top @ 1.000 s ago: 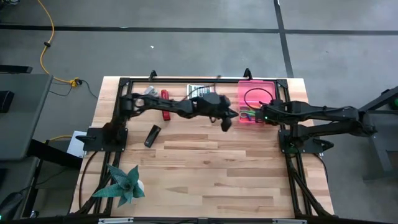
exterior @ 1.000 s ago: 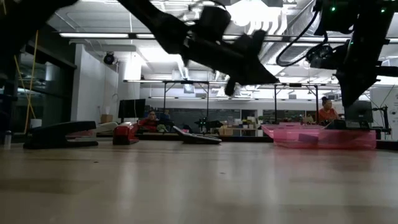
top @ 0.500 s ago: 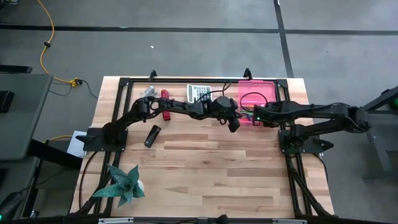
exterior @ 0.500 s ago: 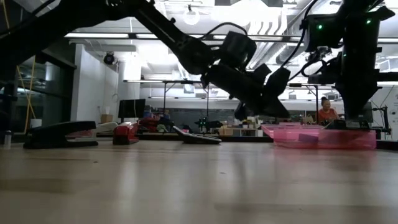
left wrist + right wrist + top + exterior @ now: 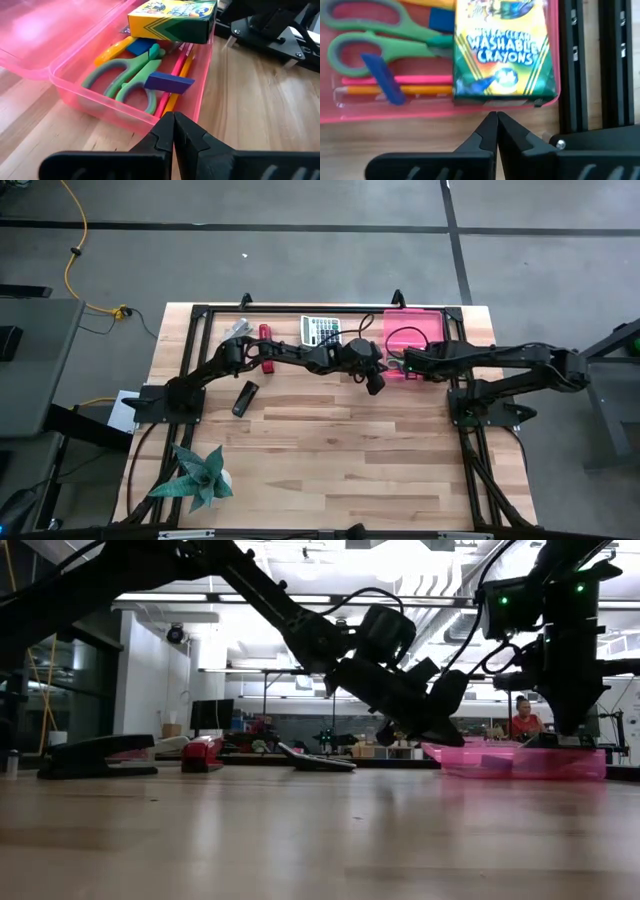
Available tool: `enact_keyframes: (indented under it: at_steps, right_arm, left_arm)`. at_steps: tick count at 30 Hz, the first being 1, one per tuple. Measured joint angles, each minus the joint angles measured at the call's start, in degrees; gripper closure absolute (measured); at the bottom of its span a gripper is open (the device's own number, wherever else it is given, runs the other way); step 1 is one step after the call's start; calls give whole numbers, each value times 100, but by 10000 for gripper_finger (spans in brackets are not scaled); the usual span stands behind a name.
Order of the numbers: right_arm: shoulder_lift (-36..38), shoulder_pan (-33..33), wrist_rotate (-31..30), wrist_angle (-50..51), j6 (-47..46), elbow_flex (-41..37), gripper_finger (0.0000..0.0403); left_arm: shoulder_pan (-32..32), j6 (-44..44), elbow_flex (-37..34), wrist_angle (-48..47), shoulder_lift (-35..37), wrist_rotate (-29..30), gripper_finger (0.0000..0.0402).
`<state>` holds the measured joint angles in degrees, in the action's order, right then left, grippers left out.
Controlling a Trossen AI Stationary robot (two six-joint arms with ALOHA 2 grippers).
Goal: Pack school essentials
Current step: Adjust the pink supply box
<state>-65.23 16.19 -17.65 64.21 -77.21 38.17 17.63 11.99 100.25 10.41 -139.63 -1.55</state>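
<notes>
An open pink box [image 5: 412,340] stands at the table's far right, its lid [image 5: 40,30] folded back. Inside lie green-handled scissors [image 5: 125,75], a blue eraser [image 5: 441,19], a purple stick [image 5: 169,82], a pink stick [image 5: 395,79] and an orange pencil [image 5: 420,90]. The green-yellow crayon box [image 5: 502,50] lies at one end, on top of the sticks. My left gripper [image 5: 173,117] is shut, low, just outside the box's long wall [image 5: 100,100]. My right gripper [image 5: 496,116] is shut, pointing down just outside the wall beside the crayon box. My left gripper's shut fingertips [image 5: 165,125] stand at about the height of the pink box's rim near a corner; whether they touch it, I cannot tell. My right gripper's shut fingertips [image 5: 490,122] stand at the box's rim [image 5: 495,106] below the crayon box; touching or not, I cannot tell.
A grey-white calculator [image 5: 320,330] and a red stapler [image 5: 266,345] lie at the far edge, left of the box. A black stapler [image 5: 245,397] lies farther left and nearer. A plant [image 5: 198,478] stands near left. Black frame rails [image 5: 590,60] run beside the box.
My left gripper has come down and gone toward the table's right, up to the pink box, uncovering the calculator. My right gripper has sunk a little and shifted toward the table's left along the box. Both stay shut.
</notes>
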Motion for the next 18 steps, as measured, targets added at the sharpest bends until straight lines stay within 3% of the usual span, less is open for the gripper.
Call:
enact_keyframes:
  at_steps: [14, 18]
  right_arm:
    - [-678, 621, -309, -848, 663, 0, 403]
    - [-447, 620, -235, -689, 901, 139, 403]
  left_arm:
    - [-2, -217, 0, -32, 0, -32, 401]
    - [6, -217, 0, -34, 0, -56, 401]
